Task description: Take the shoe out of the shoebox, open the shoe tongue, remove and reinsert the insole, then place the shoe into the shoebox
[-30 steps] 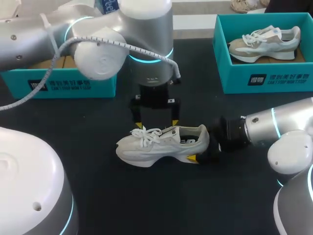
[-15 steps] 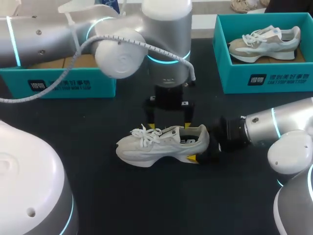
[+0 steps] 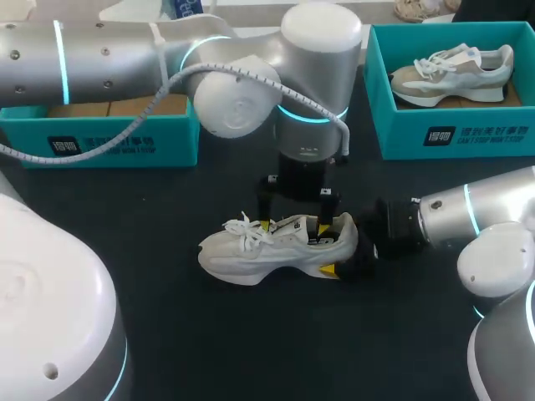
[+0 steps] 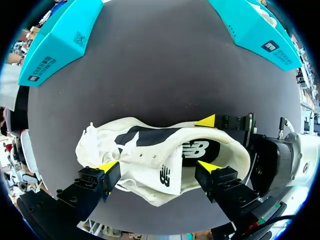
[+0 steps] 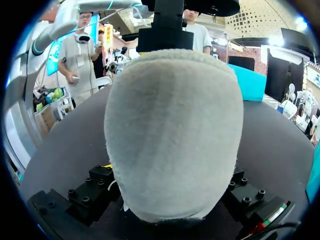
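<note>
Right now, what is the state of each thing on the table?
Shoe: out of box, upright on table.
Insole: inside the shoe.
Left jaws: open, over the shoe's mouth.
Right jaws: shut on the shoe's heel.
Left box: open.
Right box: open, holds a second shoe.

shoe on table, centre | shoebox behind it, left | second shoebox behind, right | another shoe inside

Robotics lab: left arm, right arm, black table, teal shoeboxes.
</note>
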Robot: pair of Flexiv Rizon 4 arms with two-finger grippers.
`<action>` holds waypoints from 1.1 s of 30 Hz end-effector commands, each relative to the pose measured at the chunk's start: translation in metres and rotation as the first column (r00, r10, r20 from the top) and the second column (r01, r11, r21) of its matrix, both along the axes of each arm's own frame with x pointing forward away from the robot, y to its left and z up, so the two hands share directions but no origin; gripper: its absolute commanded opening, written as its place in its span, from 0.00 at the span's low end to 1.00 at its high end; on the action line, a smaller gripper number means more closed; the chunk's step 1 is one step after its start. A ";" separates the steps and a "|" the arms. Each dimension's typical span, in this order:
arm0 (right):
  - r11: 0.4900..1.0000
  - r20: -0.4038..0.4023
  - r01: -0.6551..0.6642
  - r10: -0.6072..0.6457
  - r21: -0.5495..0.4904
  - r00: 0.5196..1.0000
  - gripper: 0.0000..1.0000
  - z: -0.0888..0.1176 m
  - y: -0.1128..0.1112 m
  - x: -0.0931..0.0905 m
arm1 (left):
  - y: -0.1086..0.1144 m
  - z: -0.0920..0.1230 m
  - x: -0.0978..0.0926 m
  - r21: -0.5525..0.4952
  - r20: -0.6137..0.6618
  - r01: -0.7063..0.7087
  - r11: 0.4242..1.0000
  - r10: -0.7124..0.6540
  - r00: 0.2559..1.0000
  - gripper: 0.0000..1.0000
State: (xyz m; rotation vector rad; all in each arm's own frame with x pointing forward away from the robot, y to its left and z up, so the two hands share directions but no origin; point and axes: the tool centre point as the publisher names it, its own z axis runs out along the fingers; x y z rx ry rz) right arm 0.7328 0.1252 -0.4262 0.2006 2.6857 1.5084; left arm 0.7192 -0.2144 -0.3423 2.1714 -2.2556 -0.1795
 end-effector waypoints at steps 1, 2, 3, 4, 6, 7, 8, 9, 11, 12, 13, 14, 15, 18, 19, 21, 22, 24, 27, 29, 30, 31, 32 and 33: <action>1.000 0.000 0.001 -0.001 -0.002 1.000 0.00 -0.008 0.007 0.000 | -0.004 -0.009 0.001 0.038 -0.007 0.003 0.999 -0.003 1.000 1.00; 1.000 0.000 0.001 -0.001 -0.002 1.000 0.00 -0.008 0.007 0.000 | -0.003 -0.010 0.000 0.042 -0.007 0.002 0.999 -0.002 1.000 1.00; 1.000 0.000 0.001 -0.001 -0.002 1.000 0.00 -0.008 0.007 0.000 | -0.001 -0.011 0.000 0.050 -0.010 0.002 0.999 -0.001 1.000 1.00; 1.000 0.000 0.001 -0.001 -0.002 1.000 0.00 -0.008 0.007 0.000 | 0.001 -0.013 0.000 0.062 -0.009 -0.002 0.998 0.003 1.000 1.00; 1.000 0.000 0.001 -0.001 -0.002 1.000 0.00 -0.008 0.007 0.000 | 0.004 -0.017 0.000 0.079 -0.010 -0.004 0.997 0.005 1.000 1.00; 1.000 0.000 0.001 -0.001 -0.002 1.000 0.00 -0.008 0.007 0.000 | 0.006 -0.018 0.001 0.090 -0.011 -0.006 0.996 0.007 1.000 1.00; 1.000 0.000 0.001 -0.001 -0.002 1.000 0.00 -0.008 0.007 0.000 | 0.007 -0.020 0.001 0.098 -0.008 -0.009 0.995 0.010 1.000 1.00; 1.000 0.000 0.001 -0.001 -0.002 1.000 0.00 -0.008 0.007 0.000 | 0.009 -0.020 0.001 0.100 -0.009 -0.010 0.995 0.011 1.000 1.00; 1.000 0.000 0.001 -0.001 -0.002 1.000 0.00 -0.008 0.007 0.000 | 0.012 -0.019 0.002 0.119 -0.004 -0.017 0.993 0.017 1.000 1.00; 1.000 0.000 0.001 -0.001 -0.002 1.000 0.00 -0.008 0.007 0.000 | 0.013 -0.018 0.002 0.120 -0.004 -0.018 0.993 0.019 1.000 1.00; 1.000 0.000 0.001 -0.001 -0.002 1.000 0.00 -0.008 0.007 0.000 | 0.015 -0.017 0.003 0.134 0.001 -0.026 0.991 0.026 1.000 1.00; 1.000 0.000 0.001 -0.001 -0.002 1.000 0.00 -0.008 0.007 0.000 | 0.017 -0.015 0.003 0.145 0.016 -0.030 0.989 0.028 0.999 1.00; 1.000 0.000 0.001 -0.001 -0.002 1.000 0.00 -0.008 0.007 0.000 | 0.020 -0.014 0.003 0.155 0.014 -0.032 0.987 0.030 0.999 1.00; 1.000 0.000 0.001 -0.001 -0.002 1.000 0.00 -0.008 0.007 0.000 | 0.027 -0.011 0.002 0.187 0.024 -0.032 0.982 0.028 0.999 1.00; 1.000 0.000 0.001 -0.001 -0.002 1.000 0.00 -0.008 0.007 0.000 | 0.030 -0.010 0.002 0.192 0.025 -0.032 0.981 0.028 0.999 1.00; 1.000 0.000 0.001 -0.001 -0.002 1.000 0.00 -0.008 0.007 0.000 | 0.034 -0.006 0.001 0.203 0.030 -0.030 0.979 0.024 0.999 1.00; 1.000 0.000 0.001 -0.001 -0.002 1.000 0.00 -0.008 0.007 0.000 | 0.036 -0.004 0.000 0.204 0.031 -0.030 0.978 0.024 0.999 1.00; 1.000 0.000 0.001 -0.001 -0.002 1.000 0.00 -0.008 0.007 0.000 | 0.039 0.001 -0.001 0.211 0.041 -0.031 0.977 0.023 0.999 1.00; 1.000 0.000 0.001 -0.001 -0.002 1.000 0.00 -0.008 0.007 0.000 | 0.045 0.008 -0.002 0.217 0.054 -0.038 0.976 0.027 0.998 1.00; 1.000 0.000 0.001 -0.001 -0.002 1.000 0.00 -0.008 0.007 0.000 | 0.049 0.012 -0.002 0.217 0.062 -0.044 0.975 0.031 0.998 1.00; 1.000 0.000 0.001 -0.001 -0.002 1.000 0.00 -0.008 0.007 0.000 | 0.051 0.013 -0.002 0.221 0.068 -0.048 0.974 0.034 0.997 1.00; 1.000 0.000 0.001 -0.001 -0.002 1.000 0.00 -0.008 0.007 0.000 | 0.053 0.014 -0.003 0.221 0.069 -0.049 0.974 0.035 0.997 1.00; 1.000 0.000 0.001 -0.001 -0.002 1.000 0.00 -0.008 0.007 0.000 | 0.055 0.016 -0.002 0.220 0.070 -0.054 0.974 0.039 0.997 1.00; 1.000 0.000 0.001 -0.001 -0.002 1.000 0.00 -0.008 0.007 0.000 | 0.057 0.017 -0.002 0.219 0.070 -0.058 0.974 0.043 0.997 1.00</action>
